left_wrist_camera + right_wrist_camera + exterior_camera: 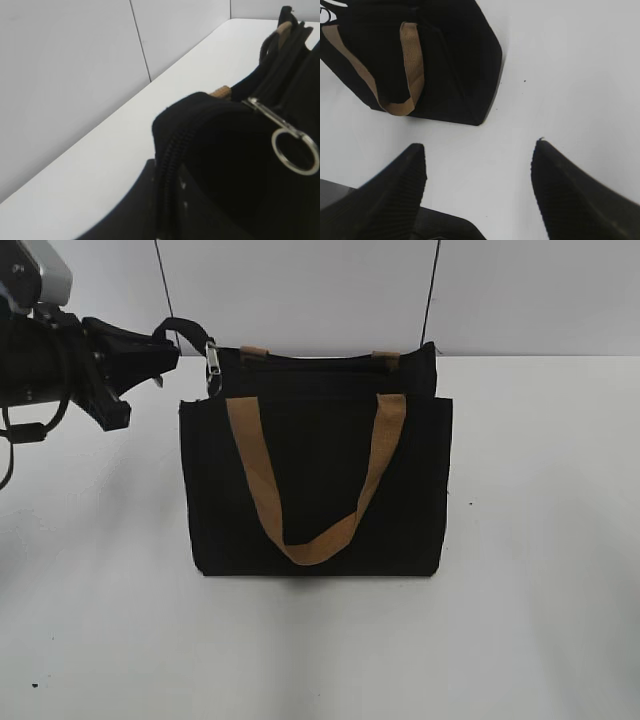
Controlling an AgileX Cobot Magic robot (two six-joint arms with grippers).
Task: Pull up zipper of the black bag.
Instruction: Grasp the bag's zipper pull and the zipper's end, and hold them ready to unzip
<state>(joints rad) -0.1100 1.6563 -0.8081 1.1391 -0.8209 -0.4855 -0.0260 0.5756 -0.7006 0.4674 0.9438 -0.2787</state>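
Lighting is bright, even and diffuse on the white table (540,540). The black bag (315,490) casts a soft, faint shadow at its base. Its fabric shows almost no detail. In the left wrist view, near fabric is blurred. The right end effector (477,190) is slightly soft.

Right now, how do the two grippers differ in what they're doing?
The left gripper is up at the black bag's top left corner, clamped on a black loop of fabric by the zipper; the right gripper hovers above the white table, away from the bag. The left is shut on fabric; the right is wide open and holds nothing. Both have black fingers.
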